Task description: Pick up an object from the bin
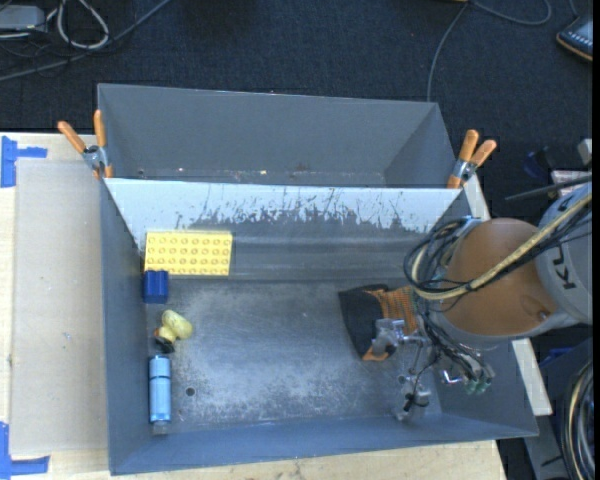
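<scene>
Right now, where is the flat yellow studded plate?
The yellow studded plate lies at the camera view's left, by the grey bin's back wall, a small blue block just below.

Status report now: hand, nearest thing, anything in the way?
Hand over right side of bin, near front wall. Black piece closest, just beside it. Yellow studded plate far left, not in the way.

Lighting uneven. Bin (280,143): upper far wall in shade. The sloped wall beneath it is lit bright, almost white, with a hard diagonal edge at each end. Bin floor evenly mid-lit, no glare. Soft sheen on arm's orange cover (500,278). Carpet (280,28) beyond is dark.
</scene>
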Controlling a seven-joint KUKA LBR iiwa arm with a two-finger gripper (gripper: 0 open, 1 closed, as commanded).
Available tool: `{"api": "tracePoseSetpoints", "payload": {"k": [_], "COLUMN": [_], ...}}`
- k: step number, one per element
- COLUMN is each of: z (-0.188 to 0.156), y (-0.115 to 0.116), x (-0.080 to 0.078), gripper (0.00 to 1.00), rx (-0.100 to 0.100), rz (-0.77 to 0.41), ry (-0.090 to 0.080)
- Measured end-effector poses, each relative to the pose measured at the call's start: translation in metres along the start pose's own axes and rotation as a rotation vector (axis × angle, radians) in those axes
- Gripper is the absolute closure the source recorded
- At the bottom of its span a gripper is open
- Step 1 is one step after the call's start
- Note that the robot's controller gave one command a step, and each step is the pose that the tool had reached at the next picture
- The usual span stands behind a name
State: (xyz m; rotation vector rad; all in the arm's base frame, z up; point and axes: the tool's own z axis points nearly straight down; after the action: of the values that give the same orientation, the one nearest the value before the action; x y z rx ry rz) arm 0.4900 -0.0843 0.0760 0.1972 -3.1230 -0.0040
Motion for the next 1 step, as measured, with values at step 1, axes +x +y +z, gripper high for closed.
{"api": "tracePoseSetpoints", "payload": {"k": [1], "z": [0.0029], "y": [-0.0042], "x": [-0.0448], "gripper": [0.00], "rx": [-0.006], "rz": [-0.041], "ry": [-0.001]}}
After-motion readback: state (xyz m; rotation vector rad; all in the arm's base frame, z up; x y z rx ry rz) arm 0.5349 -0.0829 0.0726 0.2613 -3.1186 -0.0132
